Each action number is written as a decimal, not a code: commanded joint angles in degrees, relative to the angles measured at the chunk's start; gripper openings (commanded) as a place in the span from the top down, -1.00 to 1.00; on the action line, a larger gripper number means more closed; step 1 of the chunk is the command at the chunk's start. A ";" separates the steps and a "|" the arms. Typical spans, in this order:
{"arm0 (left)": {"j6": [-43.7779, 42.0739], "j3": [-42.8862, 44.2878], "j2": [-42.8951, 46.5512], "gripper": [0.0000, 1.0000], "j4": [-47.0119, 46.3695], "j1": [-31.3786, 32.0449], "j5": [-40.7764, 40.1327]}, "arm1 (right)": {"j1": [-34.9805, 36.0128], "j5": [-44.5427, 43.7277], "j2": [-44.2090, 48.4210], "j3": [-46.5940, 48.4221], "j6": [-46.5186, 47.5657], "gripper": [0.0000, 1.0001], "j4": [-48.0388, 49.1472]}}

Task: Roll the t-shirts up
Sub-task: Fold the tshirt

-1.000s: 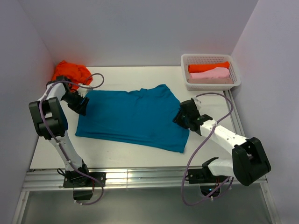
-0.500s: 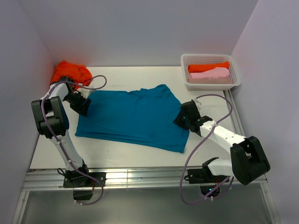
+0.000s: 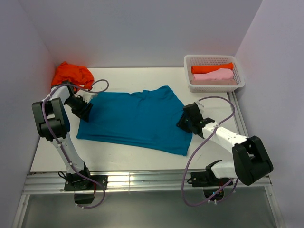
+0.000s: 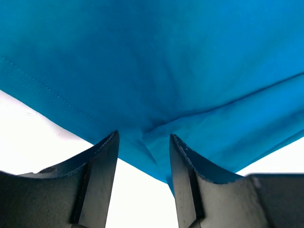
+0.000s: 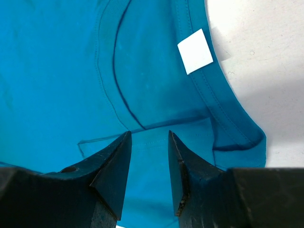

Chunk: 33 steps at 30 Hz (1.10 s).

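Basket (image 3: pixel 216 87) far-R corner; orange tee (image 3: pixel 72 75) far-L.

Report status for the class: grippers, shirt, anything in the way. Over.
Left gripper open, straddling left edge of teal t-shirt. Right gripper open over its collar end. Shirt flat, not yet rolled. Basket and loose orange t-shirt stand apart, nothing blocking.

White lattice basket (image 3: pixel 213 88), far right corner, white table (image 3: pixel 118 154)

I have the left arm (image 3: pixel 51 118) bent up and over with the left gripper (image 4: pixel 144 137) tipped low, fingers parted, and the right arm (image 3: pixel 227 137) stretched inward, the right gripper (image 5: pixel 149 135) likewise down, jaws apart.
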State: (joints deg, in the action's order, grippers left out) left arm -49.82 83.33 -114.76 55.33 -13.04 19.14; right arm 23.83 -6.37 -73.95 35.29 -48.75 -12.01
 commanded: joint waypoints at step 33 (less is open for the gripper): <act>-2.47 3.59 1.46 0.99 7.95 0.29 4.16 | -0.89 -0.75 -0.49 -0.48 0.06 0.13 1.55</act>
State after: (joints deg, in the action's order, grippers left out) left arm -51.35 85.06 -115.15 61.80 -13.02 21.04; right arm 23.55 -6.39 -75.20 35.22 -48.75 -11.53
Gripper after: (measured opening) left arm 0.012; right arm 0.437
